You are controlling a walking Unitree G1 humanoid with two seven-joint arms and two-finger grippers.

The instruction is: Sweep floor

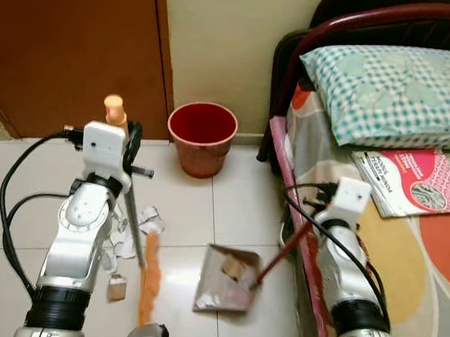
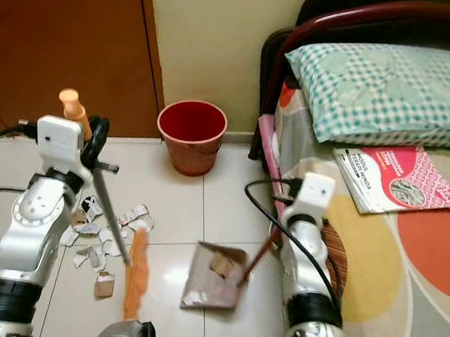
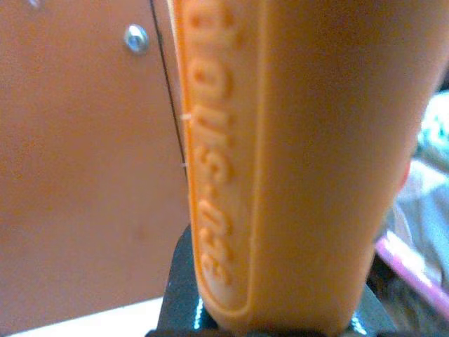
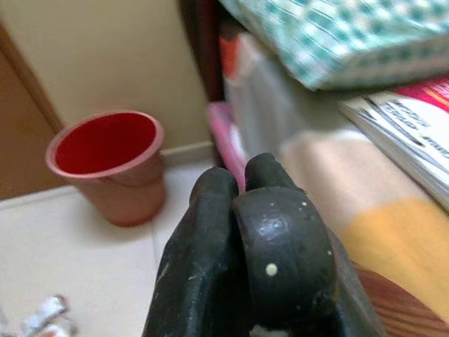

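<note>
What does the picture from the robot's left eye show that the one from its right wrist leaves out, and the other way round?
The left eye view takes in the orange broom, the dustpan with scraps inside, torn paper on the tiles and the brown door. The right wrist view gives a close look at the right pincer, fingers pressed together. Both share the red bin, the checked pillow and the pink book.

floor [image 1: 230, 193]: pale glossy tiles | wall [image 1: 223, 31]: cream | door [image 1: 69, 39]: brown wood | bed [image 1: 408, 260]: right, checked pillow [image 1: 394, 90]

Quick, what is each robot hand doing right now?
Left end effector: shut on the orange broom handle.
Right end effector: shut on the dustpan handle.
</note>
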